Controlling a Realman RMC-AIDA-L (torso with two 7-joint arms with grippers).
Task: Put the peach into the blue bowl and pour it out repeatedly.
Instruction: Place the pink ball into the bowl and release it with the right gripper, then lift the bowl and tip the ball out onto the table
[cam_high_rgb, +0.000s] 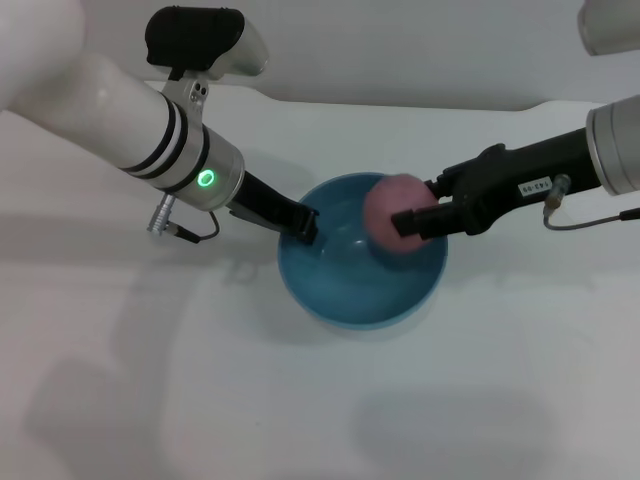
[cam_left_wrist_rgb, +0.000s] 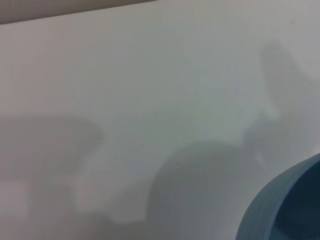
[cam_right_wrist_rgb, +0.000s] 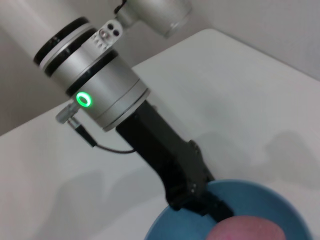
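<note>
Left pincer (cam_high_rgb: 305, 228) reaches down from the left; right pincer (cam_high_rgb: 412, 222) is clamped on the peach, opposite.

soft even light, blurred wrist view

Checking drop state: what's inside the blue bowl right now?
The peach, shut in the right gripper, hangs over the blue bowl. Left gripper clamps the rim. The floor beneath the peach is hidden.
</note>
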